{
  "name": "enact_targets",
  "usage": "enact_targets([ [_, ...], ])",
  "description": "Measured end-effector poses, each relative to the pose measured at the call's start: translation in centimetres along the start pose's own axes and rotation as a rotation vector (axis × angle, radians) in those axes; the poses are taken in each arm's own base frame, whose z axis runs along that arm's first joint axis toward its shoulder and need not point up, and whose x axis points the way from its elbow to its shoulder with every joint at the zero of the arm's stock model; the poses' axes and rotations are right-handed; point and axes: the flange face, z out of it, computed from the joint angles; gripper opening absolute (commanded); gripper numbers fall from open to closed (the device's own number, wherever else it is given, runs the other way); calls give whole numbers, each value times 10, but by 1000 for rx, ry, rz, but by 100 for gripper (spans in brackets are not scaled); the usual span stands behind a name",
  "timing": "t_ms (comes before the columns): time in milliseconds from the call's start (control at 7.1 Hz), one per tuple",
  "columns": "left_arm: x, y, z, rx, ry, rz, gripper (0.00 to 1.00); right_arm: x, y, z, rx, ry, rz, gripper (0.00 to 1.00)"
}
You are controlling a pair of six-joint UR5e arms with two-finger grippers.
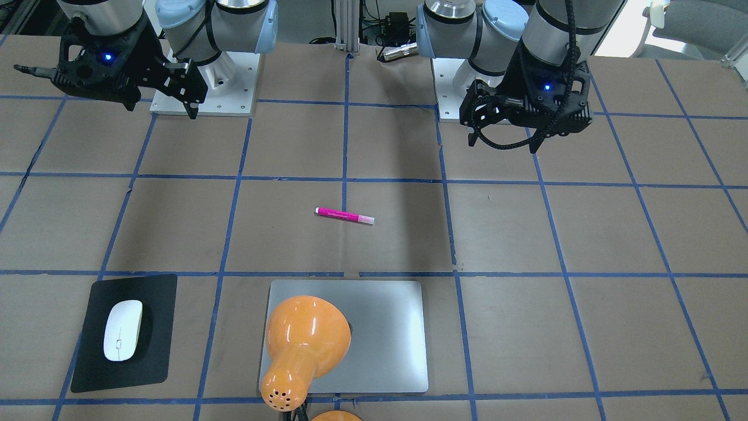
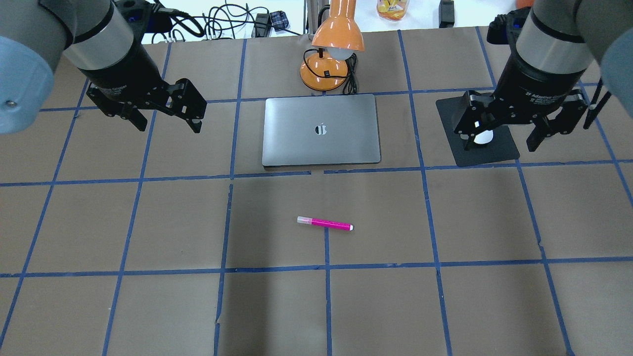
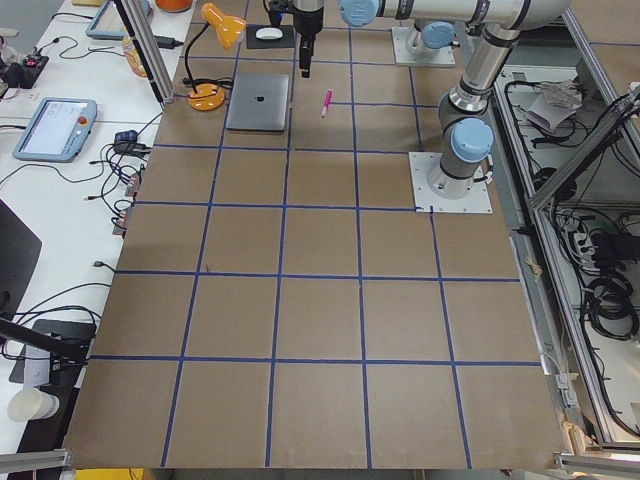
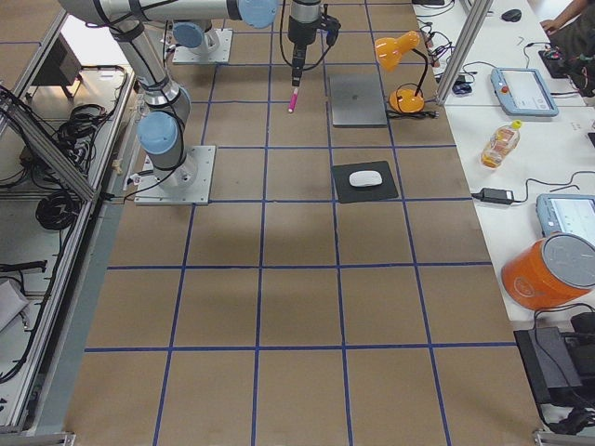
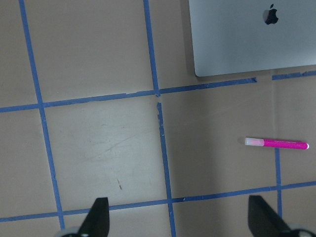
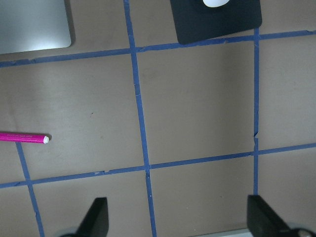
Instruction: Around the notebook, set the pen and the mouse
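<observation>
The pen [image 2: 324, 223], magenta with a pale cap, lies flat on the brown table, nearer the robot than the notebook [image 2: 321, 129] and apart from it. The silver notebook lies closed. The white mouse [image 1: 123, 330] rests on a black mat [image 1: 158, 327] on the robot's right of the notebook. My left gripper [image 2: 165, 118] hovers open and empty on the notebook's left side. My right gripper [image 2: 499, 141] hovers open and empty high above the table, nearer the robot than the mat, partly hiding the mouse [image 2: 483, 137] in the overhead view. From the left wrist view the pen [image 5: 276, 143] shows ahead to the right.
An orange desk lamp [image 2: 332, 49] stands just beyond the notebook's far edge, its shade leaning over the notebook [image 1: 385, 339] in the front-facing view. Cables and a bottle lie past the table's far edge. Blue tape lines grid the brown surface.
</observation>
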Motion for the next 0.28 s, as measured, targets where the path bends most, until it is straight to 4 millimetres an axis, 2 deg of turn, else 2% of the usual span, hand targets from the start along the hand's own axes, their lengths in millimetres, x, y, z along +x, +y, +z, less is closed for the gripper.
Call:
enact_targets([
  [282, 0, 0, 0, 0, -1, -1, 100, -3, 7, -2, -4, -24, -8, 100],
])
